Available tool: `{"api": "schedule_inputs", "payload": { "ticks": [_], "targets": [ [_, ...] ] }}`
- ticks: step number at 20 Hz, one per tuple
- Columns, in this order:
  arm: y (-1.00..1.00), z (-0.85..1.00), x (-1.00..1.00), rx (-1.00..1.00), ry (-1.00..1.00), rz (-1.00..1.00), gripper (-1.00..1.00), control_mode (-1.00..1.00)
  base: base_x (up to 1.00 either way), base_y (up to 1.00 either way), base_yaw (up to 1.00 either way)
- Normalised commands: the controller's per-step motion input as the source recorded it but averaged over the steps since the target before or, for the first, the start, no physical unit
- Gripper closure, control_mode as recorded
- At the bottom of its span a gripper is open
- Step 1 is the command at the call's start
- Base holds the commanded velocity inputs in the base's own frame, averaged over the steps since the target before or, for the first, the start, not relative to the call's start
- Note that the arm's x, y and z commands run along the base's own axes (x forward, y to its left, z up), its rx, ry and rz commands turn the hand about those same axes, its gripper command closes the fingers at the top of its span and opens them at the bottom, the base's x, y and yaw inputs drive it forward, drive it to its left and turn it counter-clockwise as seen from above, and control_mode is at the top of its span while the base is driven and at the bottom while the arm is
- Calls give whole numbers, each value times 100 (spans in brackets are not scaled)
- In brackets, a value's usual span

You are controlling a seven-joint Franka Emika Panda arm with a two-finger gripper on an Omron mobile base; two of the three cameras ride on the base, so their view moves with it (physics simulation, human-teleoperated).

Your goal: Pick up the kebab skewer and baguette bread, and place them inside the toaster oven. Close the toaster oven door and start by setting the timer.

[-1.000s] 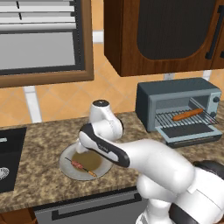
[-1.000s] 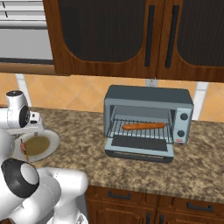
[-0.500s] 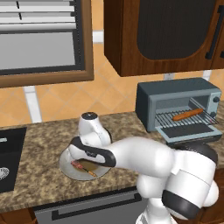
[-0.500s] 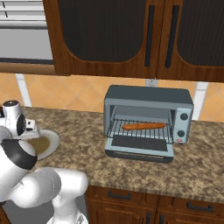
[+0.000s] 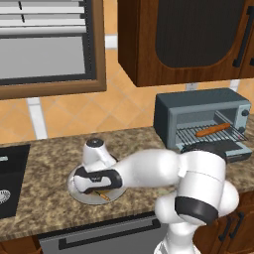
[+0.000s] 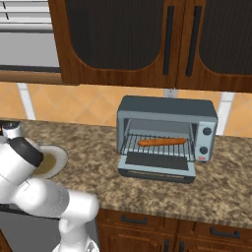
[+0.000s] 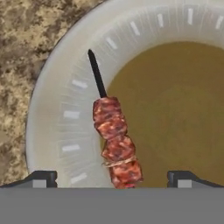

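Jaws wide apart and empty hang over the kebab skewer (image 7: 114, 144), which lies on a plate (image 7: 57, 113) near the table's front edge. The baguette bread (image 6: 161, 141) rests on the rack inside the toaster oven (image 6: 167, 108), whose door (image 6: 157, 163) is down.

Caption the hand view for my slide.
Open hand poised over the kebab skewer lying on a grey plate.

Round grey plate (image 7: 65, 109) with pale rim marks and a brownish centre, resting on speckled brown granite counter (image 5: 44, 163). Dark sink (image 5: 10, 181) set into the counter at far left. Window with brown wooden frame (image 5: 96, 49) and white blinds on the wall above. Dark wooden upper cabinets (image 6: 128, 39) with black vertical handles. Orange tiled backsplash (image 6: 88, 101) between cabinets and counter. Wooden lower cabinets (image 6: 162, 229) with dark handles below the counter edge.
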Motion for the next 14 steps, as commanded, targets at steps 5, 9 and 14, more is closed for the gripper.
{"api": "schedule_inputs", "payload": {
  "ticks": [5, 9, 14],
  "targets": [
    [3, -27, 18, 0, 0, 3, -100, -100, 0, 0, 0],
    [3, -24, 19, 0, 0, 2, -100, -100, 0, 0, 0],
    [17, -28, 13, 0, 0, 0, 100, -100, 0, 0, 0]
  ]
}}
